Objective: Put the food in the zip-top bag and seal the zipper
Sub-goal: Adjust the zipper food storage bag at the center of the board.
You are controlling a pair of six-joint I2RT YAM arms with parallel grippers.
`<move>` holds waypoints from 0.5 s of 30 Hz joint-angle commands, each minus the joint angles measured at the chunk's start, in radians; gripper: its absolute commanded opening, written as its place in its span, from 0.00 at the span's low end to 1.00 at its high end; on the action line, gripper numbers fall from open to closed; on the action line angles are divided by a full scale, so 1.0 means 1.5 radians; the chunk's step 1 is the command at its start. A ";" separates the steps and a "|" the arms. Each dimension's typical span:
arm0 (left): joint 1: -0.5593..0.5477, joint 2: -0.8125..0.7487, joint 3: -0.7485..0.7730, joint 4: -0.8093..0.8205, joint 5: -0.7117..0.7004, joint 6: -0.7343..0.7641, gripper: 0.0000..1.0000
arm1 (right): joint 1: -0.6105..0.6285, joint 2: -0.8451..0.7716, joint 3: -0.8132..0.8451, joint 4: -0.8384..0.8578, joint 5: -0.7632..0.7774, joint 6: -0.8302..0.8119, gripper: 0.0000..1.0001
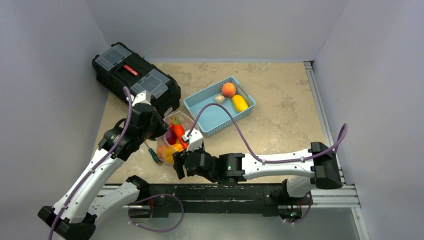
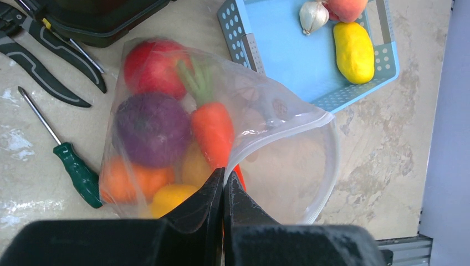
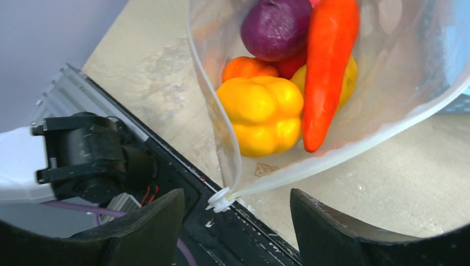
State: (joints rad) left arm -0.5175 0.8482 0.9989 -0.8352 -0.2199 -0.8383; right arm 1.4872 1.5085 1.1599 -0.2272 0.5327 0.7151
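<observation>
The clear zip-top bag (image 2: 138, 88) lies between basket and toolbox with its mouth open toward me. It holds a red fruit (image 2: 149, 64), a purple one (image 2: 152, 127), a carrot (image 2: 213, 127), an orange piece (image 2: 127, 180) and a yellow pepper (image 3: 260, 113). My left gripper (image 2: 223, 180) is shut on the bag's mouth edge by the zipper (image 2: 327, 144). My right gripper (image 3: 237, 197) is open, its jaws either side of the white zipper slider (image 3: 220, 200) at the mouth's corner without touching it. A peach (image 1: 228, 89), a garlic bulb (image 1: 219, 98) and a yellow fruit (image 1: 239, 102) lie in the basket.
The light blue basket (image 1: 212, 117) stands behind and right of the bag. A black toolbox (image 1: 135, 77) is at the back left. A green-handled screwdriver (image 2: 77, 172) and pliers (image 2: 50, 55) lie left of the bag. The black base rail (image 1: 225, 192) runs along the near edge.
</observation>
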 commanded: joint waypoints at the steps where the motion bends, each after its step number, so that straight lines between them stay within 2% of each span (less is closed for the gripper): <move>1: -0.002 -0.005 0.035 -0.006 0.004 -0.059 0.00 | 0.007 0.011 0.033 -0.039 0.065 0.079 0.66; 4: -0.001 -0.012 0.034 -0.002 0.018 -0.067 0.00 | 0.007 0.035 0.038 -0.001 0.046 0.072 0.64; 6: -0.001 -0.016 0.035 -0.001 0.026 -0.072 0.00 | 0.007 0.059 0.058 0.002 0.039 0.071 0.57; 11: -0.001 -0.030 0.042 -0.008 0.033 -0.065 0.00 | 0.007 0.090 0.132 -0.065 0.086 0.051 0.21; 13: -0.002 -0.038 0.045 -0.009 0.020 -0.051 0.00 | 0.005 0.084 0.128 -0.047 0.102 -0.002 0.00; 15: -0.001 -0.047 0.049 -0.004 0.009 -0.029 0.00 | 0.004 0.065 0.110 0.009 0.076 -0.149 0.00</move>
State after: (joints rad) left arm -0.5175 0.8143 1.0126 -0.8585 -0.1902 -0.9195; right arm 1.4925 1.6611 1.3022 -0.2989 0.6083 0.7479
